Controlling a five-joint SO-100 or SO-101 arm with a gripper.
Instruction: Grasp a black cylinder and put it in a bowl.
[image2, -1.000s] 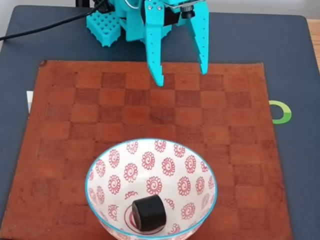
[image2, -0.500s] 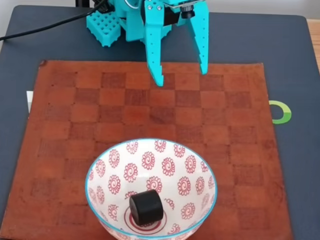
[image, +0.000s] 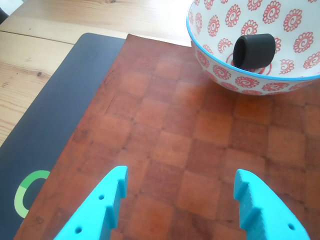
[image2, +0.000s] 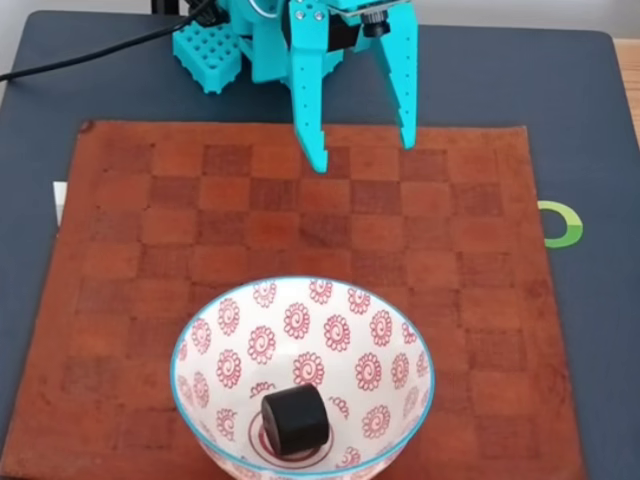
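Black cylinder (image2: 295, 420) lies on its side at the bottom of the bowl (image2: 210, 335), over the red ring centre. Gripper (image2: 364, 153) empty, jaws spread wide, above the far edge of the brown checkered mat (image2: 130, 250), well apart from the bowl

No words, numbers or brand names can be read. The one sign is a green ring-shaped mark (image2: 562, 224) printed on the dark mat (image2: 590, 150), partly cut off, lying well off to the side of the jaws.
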